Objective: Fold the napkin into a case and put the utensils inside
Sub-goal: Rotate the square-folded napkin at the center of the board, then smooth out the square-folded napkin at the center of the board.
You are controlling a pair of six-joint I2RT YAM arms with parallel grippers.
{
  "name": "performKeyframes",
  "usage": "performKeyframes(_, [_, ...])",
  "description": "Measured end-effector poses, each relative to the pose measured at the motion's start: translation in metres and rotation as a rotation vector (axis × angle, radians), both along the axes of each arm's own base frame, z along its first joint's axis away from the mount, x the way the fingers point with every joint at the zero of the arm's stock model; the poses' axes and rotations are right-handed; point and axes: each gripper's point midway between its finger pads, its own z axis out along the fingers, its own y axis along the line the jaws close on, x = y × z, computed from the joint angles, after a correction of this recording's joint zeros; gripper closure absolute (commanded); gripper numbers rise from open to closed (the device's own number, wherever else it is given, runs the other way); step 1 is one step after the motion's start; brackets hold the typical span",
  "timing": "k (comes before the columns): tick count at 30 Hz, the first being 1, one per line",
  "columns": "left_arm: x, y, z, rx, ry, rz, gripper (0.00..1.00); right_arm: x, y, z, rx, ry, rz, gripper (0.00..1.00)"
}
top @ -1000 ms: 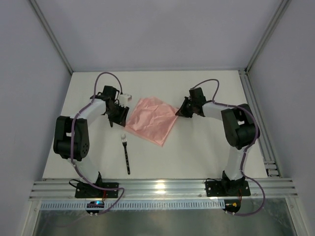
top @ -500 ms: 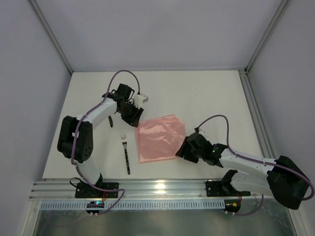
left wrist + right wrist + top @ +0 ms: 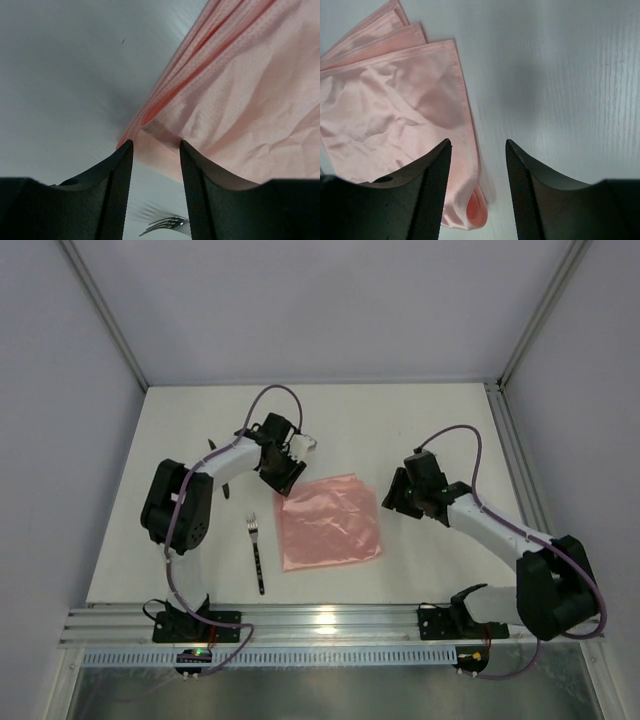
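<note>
The pale-pink napkin lies flat on the white table as a rough square; its stacked folded edges show in the right wrist view. My left gripper is open at the napkin's far-left corner, and that corner lies between the fingertips. My right gripper is open beside the napkin's right edge, a curled corner resting between its fingers. The fork lies left of the napkin, tines away from me; its tines show under the left gripper. The knife is mostly hidden by the left arm.
An aluminium rail runs along the table's near edge, and another rail down the right side. Grey walls close in the back and both sides.
The right gripper pulled the napkin toward me and squared it up, then opened and let it go, ending beside its right edge. The left arm followed the napkin's corner to the right.
</note>
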Motion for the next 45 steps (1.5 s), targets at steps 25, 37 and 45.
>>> performKeyframes(25, [0.021,-0.004,-0.009,0.003,-0.065,0.009,0.75,0.083,0.040,-0.053,0.031,-0.001,0.272,0.96])
performKeyframes(37, [0.017,-0.006,-0.007,-0.015,-0.063,-0.003,1.00,0.085,0.043,-0.047,0.034,-0.015,0.305,0.96])
performKeyframes(45, [0.005,-0.006,0.036,-0.082,-0.135,-0.021,1.00,0.095,0.055,-0.031,0.080,-0.052,0.334,0.96])
